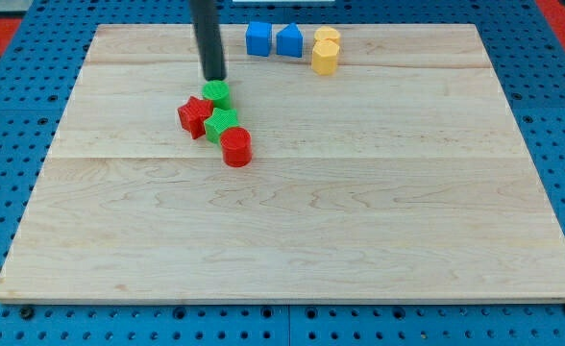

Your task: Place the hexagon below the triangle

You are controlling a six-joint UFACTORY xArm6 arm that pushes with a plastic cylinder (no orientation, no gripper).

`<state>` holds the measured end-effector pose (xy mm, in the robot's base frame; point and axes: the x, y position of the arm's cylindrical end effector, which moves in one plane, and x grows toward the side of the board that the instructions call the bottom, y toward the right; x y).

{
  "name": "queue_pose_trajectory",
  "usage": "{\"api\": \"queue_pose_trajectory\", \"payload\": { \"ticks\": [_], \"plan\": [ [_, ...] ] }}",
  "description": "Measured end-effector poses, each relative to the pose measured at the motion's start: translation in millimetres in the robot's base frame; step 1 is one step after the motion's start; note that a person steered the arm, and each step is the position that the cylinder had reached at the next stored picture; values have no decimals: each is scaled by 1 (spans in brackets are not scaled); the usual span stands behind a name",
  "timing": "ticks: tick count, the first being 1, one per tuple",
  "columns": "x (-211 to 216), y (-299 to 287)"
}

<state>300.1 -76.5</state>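
My tip stands on the wooden board just above a small green block, close to touching it. Below that block sit a red star-shaped block, a second green block and a red cylinder, packed together in a cluster left of centre. Near the view's top edge are a blue block and a blue triangle-topped block side by side. Right of them are two yellow blocks, one above the yellow hexagon.
The board lies on a blue perforated table. The rod rises from the tip out of the view's top.
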Motion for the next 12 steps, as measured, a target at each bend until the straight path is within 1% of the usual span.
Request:
{"api": "queue_pose_trajectory", "payload": {
  "ticks": [1,2,3,4,5,6,7,8,9,10,11,12],
  "plan": [
    [0,38],
    [-4,42],
    [3,98],
    [3,172],
    [2,230],
    [-25,230],
    [-42,204],
    [-46,179],
    [-46,153],
    [-34,140],
    [-21,144],
    [-20,136]
  ]
}}
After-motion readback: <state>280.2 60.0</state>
